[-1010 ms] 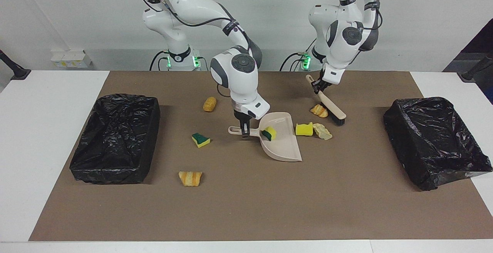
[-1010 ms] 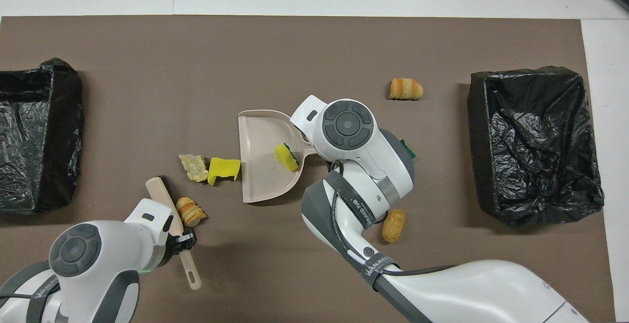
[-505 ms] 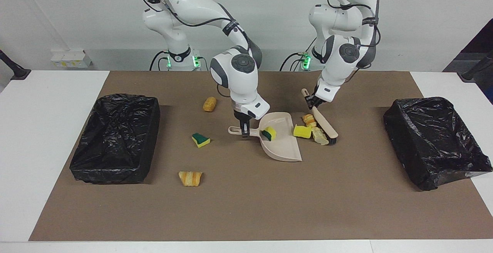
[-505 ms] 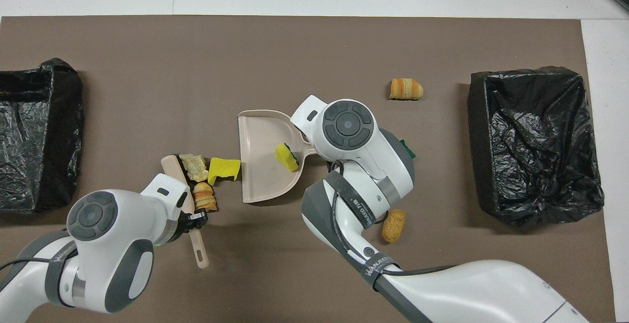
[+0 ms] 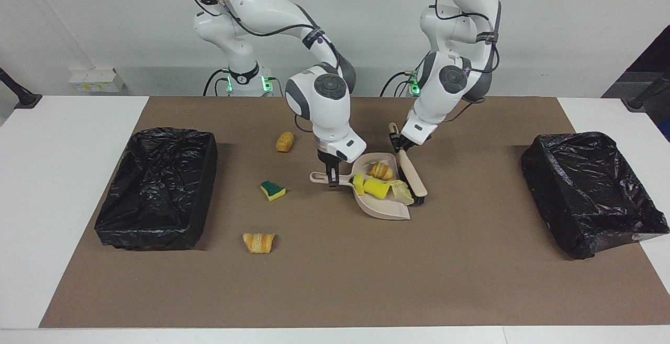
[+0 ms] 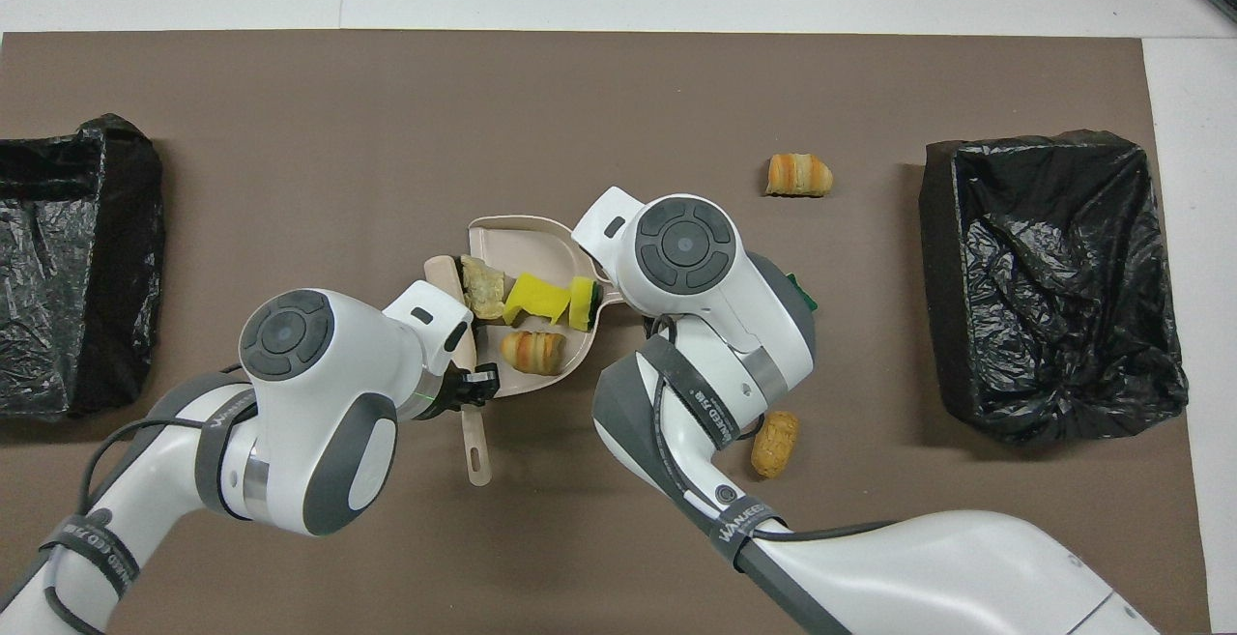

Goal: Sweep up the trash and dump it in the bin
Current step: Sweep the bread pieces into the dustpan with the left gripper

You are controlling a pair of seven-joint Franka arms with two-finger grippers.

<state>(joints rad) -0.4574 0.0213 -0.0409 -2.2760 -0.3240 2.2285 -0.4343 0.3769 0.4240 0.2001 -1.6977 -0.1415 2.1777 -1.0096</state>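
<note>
Right gripper [image 5: 332, 179]: clamped on dustpan [image 5: 384, 208] handle; hidden under its own wrist from overhead. Left gripper [image 5: 399, 147]: clamped on brush [image 5: 410, 175] handle, arm slanting down, bristles at pan mouth. Trash: four scraps [image 5: 381, 171] in pan; green-topped sponge [image 5: 272, 190], partly hidden overhead, and two bread chunks [image 5: 258, 242] on mat [image 5: 335, 281].

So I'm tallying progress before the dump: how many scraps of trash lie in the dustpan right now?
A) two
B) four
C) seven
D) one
B: the dustpan holds four: a sponge piece, a folded yellow sponge piece, a pale chunk by the brush and a bread chunk; three scraps are out on the mat.
</note>
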